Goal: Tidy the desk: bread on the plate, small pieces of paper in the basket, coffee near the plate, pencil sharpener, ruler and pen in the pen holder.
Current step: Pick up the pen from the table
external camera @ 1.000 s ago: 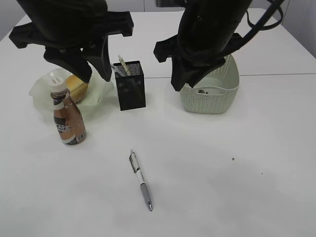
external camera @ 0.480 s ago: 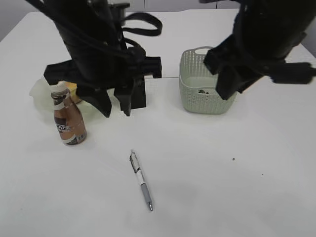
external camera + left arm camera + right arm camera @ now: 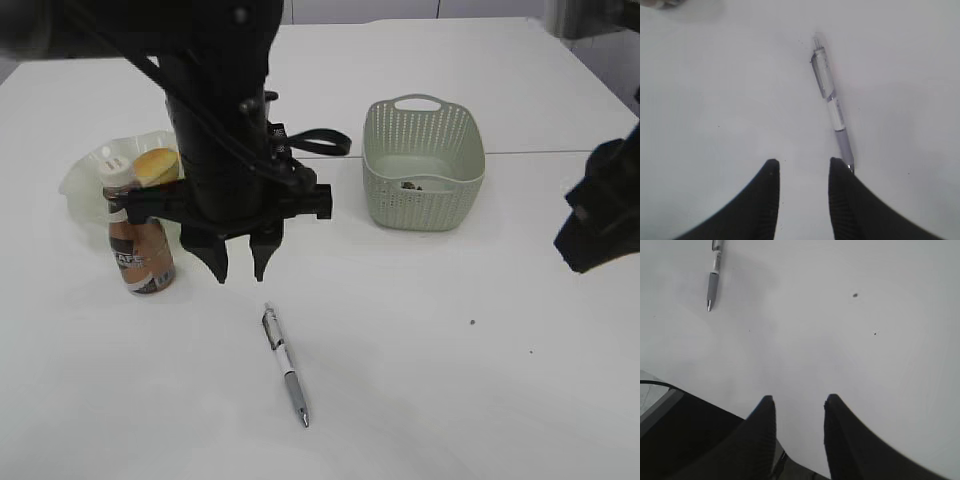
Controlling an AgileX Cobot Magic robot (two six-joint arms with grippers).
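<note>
A silver-and-white pen (image 3: pixel 286 365) lies on the white desk (image 3: pixel 450 400), in front of my left gripper (image 3: pixel 238 268). That gripper hangs open and empty, fingers pointing down, just behind the pen's clip end. In the left wrist view the pen (image 3: pixel 832 102) runs from the right fingertip outward, beside the open left gripper (image 3: pixel 802 167), not between its fingers. The bread (image 3: pixel 157 165) lies in the green plate (image 3: pixel 85 185), and the coffee (image 3: pixel 140 245) stands in front of the plate. My right gripper (image 3: pixel 799 402) is open and empty over bare desk. The pen holder, ruler and pencil sharpener are hidden behind my left arm.
The sage-green basket (image 3: pixel 423 165) stands at the back right with small scraps (image 3: pixel 410 185) inside. My right arm (image 3: pixel 600 215) is at the right edge. A dark speck (image 3: pixel 473 322) lies on the desk. The pen (image 3: pixel 714 282) shows at the upper left of the right wrist view.
My left arm has come almost straight down to just behind the pen. My right arm has moved away from the basket to the right edge.
</note>
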